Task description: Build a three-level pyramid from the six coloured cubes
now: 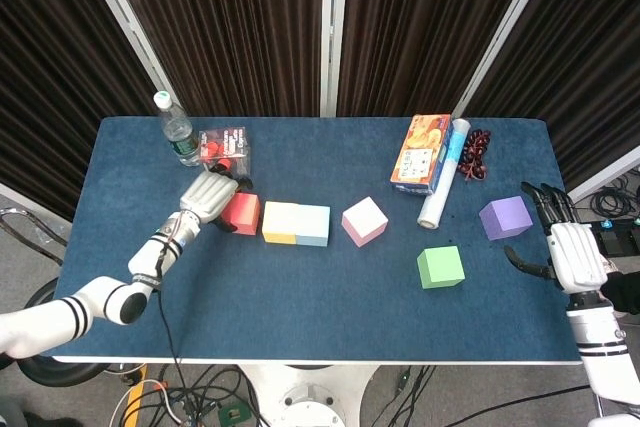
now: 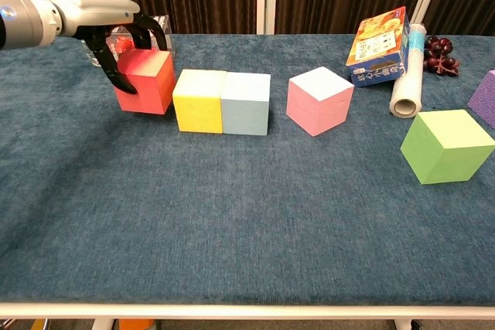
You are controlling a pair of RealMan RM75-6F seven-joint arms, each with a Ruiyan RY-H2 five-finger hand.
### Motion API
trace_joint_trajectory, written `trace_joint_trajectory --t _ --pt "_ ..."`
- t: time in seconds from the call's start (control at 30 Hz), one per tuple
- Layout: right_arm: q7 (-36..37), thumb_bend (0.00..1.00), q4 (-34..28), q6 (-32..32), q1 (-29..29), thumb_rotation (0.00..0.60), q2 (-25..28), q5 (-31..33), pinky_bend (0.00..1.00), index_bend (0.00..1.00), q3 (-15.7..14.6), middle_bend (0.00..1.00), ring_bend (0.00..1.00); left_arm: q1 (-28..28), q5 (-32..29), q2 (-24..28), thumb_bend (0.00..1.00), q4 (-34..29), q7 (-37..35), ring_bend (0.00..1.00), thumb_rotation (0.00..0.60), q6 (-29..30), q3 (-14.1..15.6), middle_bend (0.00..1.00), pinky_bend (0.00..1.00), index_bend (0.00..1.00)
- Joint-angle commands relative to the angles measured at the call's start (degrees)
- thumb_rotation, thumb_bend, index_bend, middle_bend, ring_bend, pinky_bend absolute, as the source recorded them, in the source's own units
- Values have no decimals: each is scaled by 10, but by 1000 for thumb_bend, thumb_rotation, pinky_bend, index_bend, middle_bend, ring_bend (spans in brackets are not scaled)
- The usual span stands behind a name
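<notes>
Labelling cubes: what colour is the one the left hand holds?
Red cube, gripped by the left hand; clearest in the chest view.

Spread over a blue cloth-covered table (image 1: 300, 317): at the far left, a clear plastic water bottle (image 1: 176, 130) with a white cap and green label, standing upright; just beside it, a clear plastic box of small red pieces (image 1: 225, 150). At the far right, an orange and blue snack box (image 1: 421, 154) lying flat, touching a white paper roll (image 1: 444, 188) laid alongside it. Just past the roll, near the back edge, a dark red bunch of grapes (image 1: 475, 154).
</notes>
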Motion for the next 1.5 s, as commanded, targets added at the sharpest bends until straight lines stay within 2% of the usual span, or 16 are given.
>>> trace_joint_trajectory --t 0.03,0.57,1.0,1.5 --pt "0 207 0 0 0 600 0 1 0 0 0 118 0 -4 -8 -6 102 4 2 290 600 -3 1 453 145 259" --pt "6 207 6 0 -3 600 1 3 0 0 0 118 0 -18 -43 -26 101 -11 9 290 600 7 4 452 145 256" --pt "12 207 12 -1 -4 600 0 3 0 0 1 118 0 -19 -75 -23 101 -14 34 290 600 24 12 452 145 257" --pt "12 207 14 0 -7 600 1 7 0 0 2 118 0 -33 -86 -39 101 4 28 290 600 6 12 450 145 255"
